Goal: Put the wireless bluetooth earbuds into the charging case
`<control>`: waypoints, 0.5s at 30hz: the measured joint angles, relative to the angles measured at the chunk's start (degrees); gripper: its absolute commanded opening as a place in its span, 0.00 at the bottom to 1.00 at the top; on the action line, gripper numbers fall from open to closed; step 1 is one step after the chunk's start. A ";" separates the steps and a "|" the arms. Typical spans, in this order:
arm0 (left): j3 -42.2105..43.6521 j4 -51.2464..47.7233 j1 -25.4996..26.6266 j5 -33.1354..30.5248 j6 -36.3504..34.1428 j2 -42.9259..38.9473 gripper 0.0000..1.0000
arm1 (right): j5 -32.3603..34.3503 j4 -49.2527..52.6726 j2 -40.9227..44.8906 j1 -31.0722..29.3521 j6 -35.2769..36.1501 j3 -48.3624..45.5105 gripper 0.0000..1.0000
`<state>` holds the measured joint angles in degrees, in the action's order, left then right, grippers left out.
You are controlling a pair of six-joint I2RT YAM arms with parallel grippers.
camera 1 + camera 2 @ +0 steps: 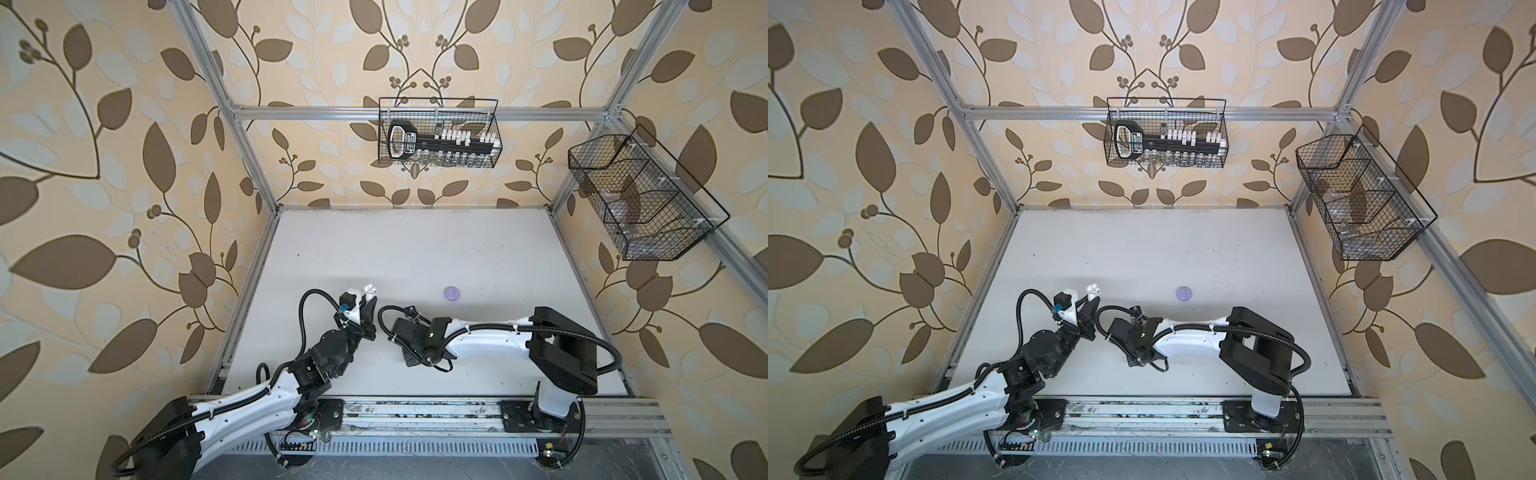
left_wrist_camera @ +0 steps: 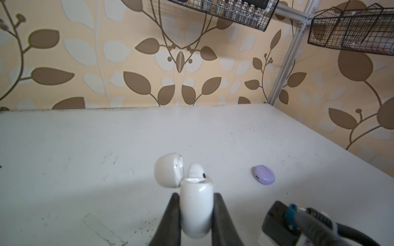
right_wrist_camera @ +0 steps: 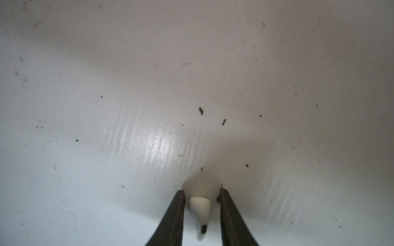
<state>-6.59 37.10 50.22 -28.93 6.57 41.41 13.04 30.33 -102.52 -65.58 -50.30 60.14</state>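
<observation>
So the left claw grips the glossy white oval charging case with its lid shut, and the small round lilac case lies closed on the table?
Not quite: the glossy white oval charging case in the left gripper has its lid open, a white earbud poking out; the left wrist view shows it. The small round lilac case does lie closed on the table.

Above the table [image 1: 415, 249], the left gripper [image 1: 367, 301] clasped what looked like an open white charging case [image 1: 368, 289]; a lilac case [image 1: 451, 293] lay well to its right.
</observation>
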 measured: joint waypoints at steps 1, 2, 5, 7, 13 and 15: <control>0.00 0.00 0.00 0.00 0.02 -0.11 0.01 | -0.04 0.17 0.00 0.07 0.11 0.04 0.30; 0.00 0.00 0.00 0.00 0.00 -0.17 0.01 | -0.15 0.39 0.00 0.13 0.33 0.09 0.30; 0.00 -0.02 0.00 0.00 0.00 -0.17 0.01 | -0.46 0.85 0.00 0.13 0.70 0.22 0.29; -0.02 -0.04 0.00 0.00 0.02 -0.17 0.01 | -0.72 1.22 -0.02 0.13 0.87 0.33 0.29; -0.02 -0.07 0.00 0.00 0.02 -0.22 0.02 | -1.09 2.27 -0.42 0.13 0.90 1.03 0.26; -0.02 -0.09 0.00 0.00 0.02 -0.26 0.02 | -1.11 2.47 -0.42 0.13 0.92 1.05 0.26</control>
<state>-6.61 37.01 50.22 -28.93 6.59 41.15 11.92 32.80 -102.94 -65.45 -49.39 61.19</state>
